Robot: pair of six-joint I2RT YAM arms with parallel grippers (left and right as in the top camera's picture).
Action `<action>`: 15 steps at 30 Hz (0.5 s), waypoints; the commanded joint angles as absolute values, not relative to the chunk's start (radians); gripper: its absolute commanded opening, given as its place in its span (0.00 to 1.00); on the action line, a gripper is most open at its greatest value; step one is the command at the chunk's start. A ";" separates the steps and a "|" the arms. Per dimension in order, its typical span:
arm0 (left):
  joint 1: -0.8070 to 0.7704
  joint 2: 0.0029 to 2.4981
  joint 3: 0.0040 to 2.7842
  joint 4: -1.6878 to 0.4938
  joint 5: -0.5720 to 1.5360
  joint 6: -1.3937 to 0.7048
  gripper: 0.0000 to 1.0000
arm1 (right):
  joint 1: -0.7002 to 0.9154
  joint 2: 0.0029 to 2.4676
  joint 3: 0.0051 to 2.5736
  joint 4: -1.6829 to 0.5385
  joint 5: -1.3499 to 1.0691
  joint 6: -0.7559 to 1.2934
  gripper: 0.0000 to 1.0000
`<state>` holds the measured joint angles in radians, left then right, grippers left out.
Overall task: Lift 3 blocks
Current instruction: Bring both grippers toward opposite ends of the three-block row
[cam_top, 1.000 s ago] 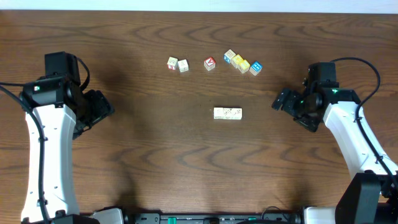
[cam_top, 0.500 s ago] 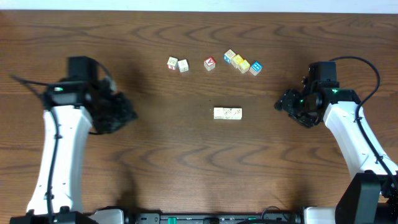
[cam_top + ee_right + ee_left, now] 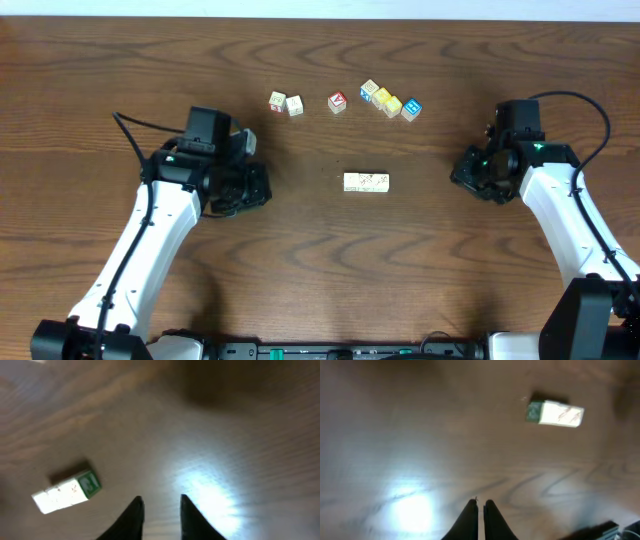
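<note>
We see the desk (image 3: 300,270) as dark, grained wood, smooth, with a glossy glare just beside the right tool (image 3: 159,505). Ahead of the left tool (image 3: 478,510), the blocks (image 3: 555,413) look like pale matt wood. Both tools' fingers look matt black.

Left tool (image 3: 481,503) pinched together, right tool (image 3: 160,498) narrowly parted.

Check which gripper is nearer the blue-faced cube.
Right. The right gripper sits close to the blue-faced cube, on its right; the left gripper is much farther off on its left.
</note>
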<state>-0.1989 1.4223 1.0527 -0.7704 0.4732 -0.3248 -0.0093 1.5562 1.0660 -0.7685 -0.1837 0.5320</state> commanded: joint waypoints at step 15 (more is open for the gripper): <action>-0.332 1.657 1.015 -0.317 0.558 -0.487 0.07 | 0.062 1.694 1.004 -0.522 -0.431 0.411 0.01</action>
